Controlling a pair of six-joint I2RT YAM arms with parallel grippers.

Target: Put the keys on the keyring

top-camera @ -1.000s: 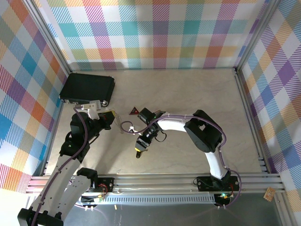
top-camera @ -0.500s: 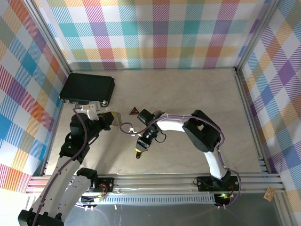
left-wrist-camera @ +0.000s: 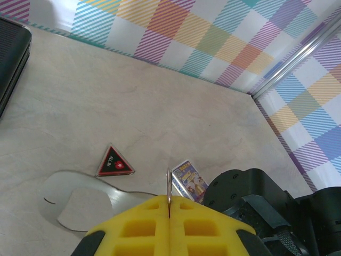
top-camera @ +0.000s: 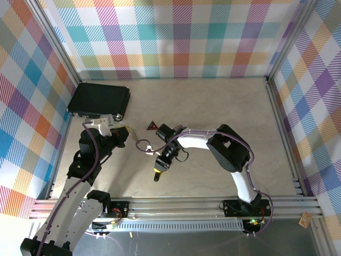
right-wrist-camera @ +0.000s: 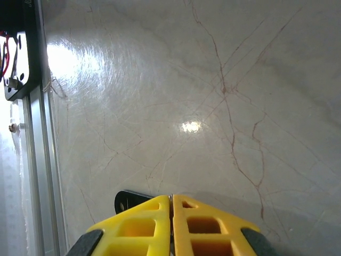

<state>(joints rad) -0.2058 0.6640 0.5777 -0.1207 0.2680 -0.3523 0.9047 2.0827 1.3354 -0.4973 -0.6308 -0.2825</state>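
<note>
Nearest the bases: right gripper [right-wrist-camera: 171, 205], yellow fingers pressed together. One key [right-wrist-camera: 126, 200] is seen. Its black rounded head, with a small hole, sticks out from under the left finger. The blade is hidden between the pads, so I read it as clamped. It sits low over the pale marbled table [right-wrist-camera: 224, 80], near the aluminium rail [right-wrist-camera: 36, 160] at the near edge.

Right arm pose: the upper link leans in from the near-right base and the white forearm runs left across the table. The wrist is bent so the fingers point back toward the near edge.

Next out: left gripper [left-wrist-camera: 169, 208], jaws together on one keyring [left-wrist-camera: 169, 185]. In the left wrist view it shows as a thin silvery wire standing upright in the seam between the fingers. From above its loop trails right of the fingertips, left of the table's middle.

Left arm pose: it rises from the near-left base with the forearm heading away and the gripper aimed right.

Beyond the ring:
- One red-and-black triangle [left-wrist-camera: 114, 162], lying flat.
- One purple card [left-wrist-camera: 189, 180], just beside the right arm's dark wrist.

Far left corner: one black case [top-camera: 99, 100].
</note>
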